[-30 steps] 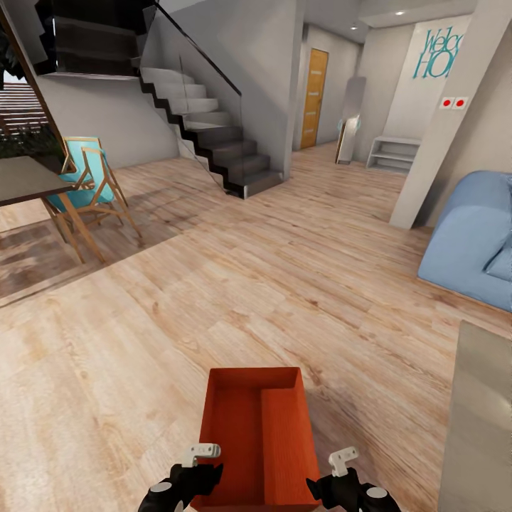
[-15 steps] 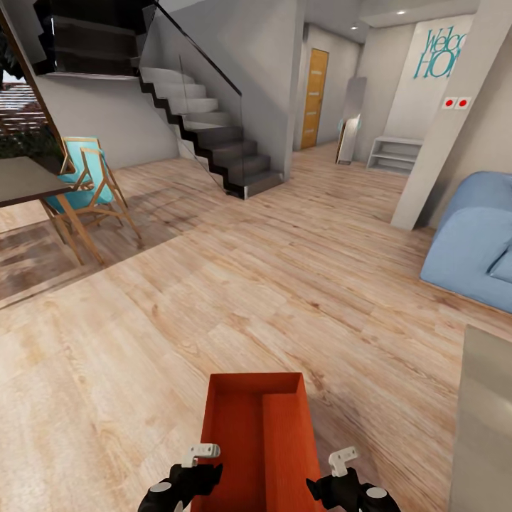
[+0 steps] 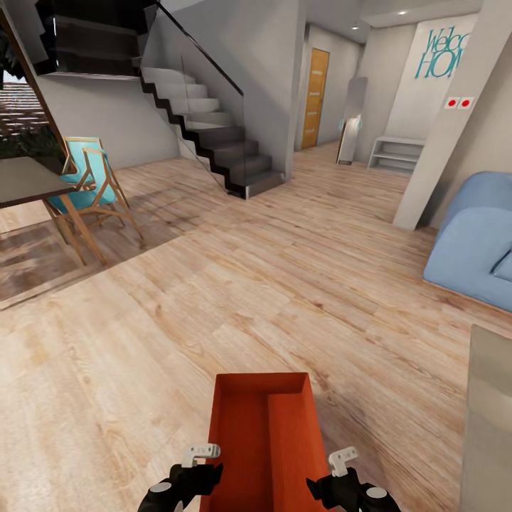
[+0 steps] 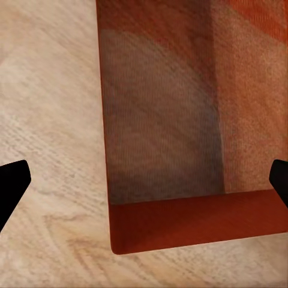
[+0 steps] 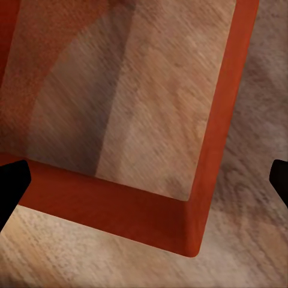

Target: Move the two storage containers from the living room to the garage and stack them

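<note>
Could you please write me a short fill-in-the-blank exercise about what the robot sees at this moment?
1. The orange-red storage container sits between the two ____.
2. The plank floor is light ____.
3. The sofa at the view's right is ____.
4. The staircase has a ____ railing.

Missing words: grippers; wood; blue; glass

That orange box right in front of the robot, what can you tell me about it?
The orange box is a plain orange-red rectangular bin with thin walls and an open top, and nothing shows inside it. It sits between the left end effector and the right end effector, its long side pointing away from the robot, on the light wood floor. Whether the end effectors grip it cannot be told.
</note>
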